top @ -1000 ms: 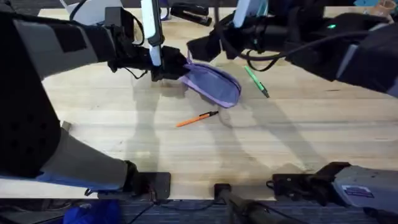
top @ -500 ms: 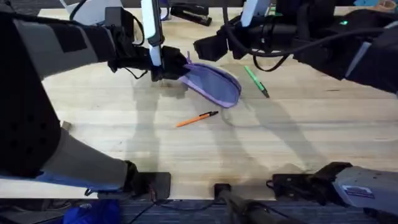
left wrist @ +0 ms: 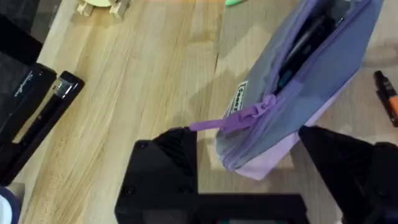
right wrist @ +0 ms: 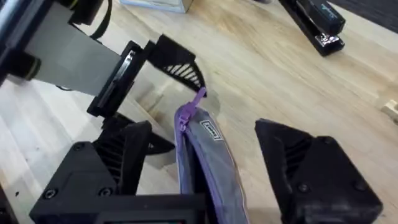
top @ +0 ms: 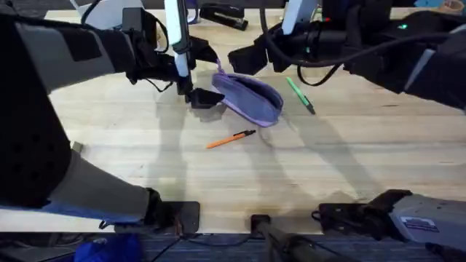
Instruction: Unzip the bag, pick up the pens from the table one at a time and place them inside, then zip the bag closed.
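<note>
Pouch [left wrist: 298, 81] soft, floppy, light; best hold was pouch end. My left gripper [left wrist: 249, 171] spread wide around pouch end, gripping nothing; right gripper [right wrist: 205, 168] wide, empty, straddling pouch.

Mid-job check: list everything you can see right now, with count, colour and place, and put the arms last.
pouch: one, lavender, on the table between the two grippers, zipper partly open with dark items showing inside in the left wrist view
orange pen: one, on the table nearer the arm bases than the pouch
green pen: one, on the table just right of the pouch
stapler: one, black, at the far edge of the table
table: one, light wood
left gripper: black fingers open around the pouch's zipper-pull end, pull lying between them
right gripper: black fingers open, over the far side of the pouch
</note>
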Controlling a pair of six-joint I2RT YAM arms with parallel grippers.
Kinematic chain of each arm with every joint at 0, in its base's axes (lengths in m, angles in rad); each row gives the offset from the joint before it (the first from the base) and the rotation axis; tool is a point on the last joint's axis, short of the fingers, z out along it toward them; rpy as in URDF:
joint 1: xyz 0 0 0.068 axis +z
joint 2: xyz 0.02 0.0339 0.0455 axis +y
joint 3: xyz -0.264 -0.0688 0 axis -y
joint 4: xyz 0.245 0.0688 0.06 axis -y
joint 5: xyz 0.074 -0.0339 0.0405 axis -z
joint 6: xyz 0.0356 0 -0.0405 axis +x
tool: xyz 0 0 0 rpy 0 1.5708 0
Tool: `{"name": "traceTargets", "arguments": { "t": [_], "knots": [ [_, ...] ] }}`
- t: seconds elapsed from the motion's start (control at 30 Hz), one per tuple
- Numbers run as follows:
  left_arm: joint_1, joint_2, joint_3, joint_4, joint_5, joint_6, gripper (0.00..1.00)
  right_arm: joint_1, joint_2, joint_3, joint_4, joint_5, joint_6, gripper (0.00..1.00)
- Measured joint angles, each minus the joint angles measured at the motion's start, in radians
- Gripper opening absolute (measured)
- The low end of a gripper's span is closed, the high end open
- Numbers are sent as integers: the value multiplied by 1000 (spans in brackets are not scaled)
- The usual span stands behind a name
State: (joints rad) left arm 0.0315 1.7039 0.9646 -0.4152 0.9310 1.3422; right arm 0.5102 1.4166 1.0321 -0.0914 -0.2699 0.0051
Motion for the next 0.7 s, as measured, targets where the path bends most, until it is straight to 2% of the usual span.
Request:
{"name": "traceTargets", "arguments": {
  "t": [0.5, 0.7],
  "knots": [
    [0, -3, 0, -9, 0, 1, 993, 0, 0, 0, 0, 0, 0, 996],
    [0, -83, 0, -43, -1, 1, 993, 0, 0, 0, 0, 0, 0, 996]
  ]
}}
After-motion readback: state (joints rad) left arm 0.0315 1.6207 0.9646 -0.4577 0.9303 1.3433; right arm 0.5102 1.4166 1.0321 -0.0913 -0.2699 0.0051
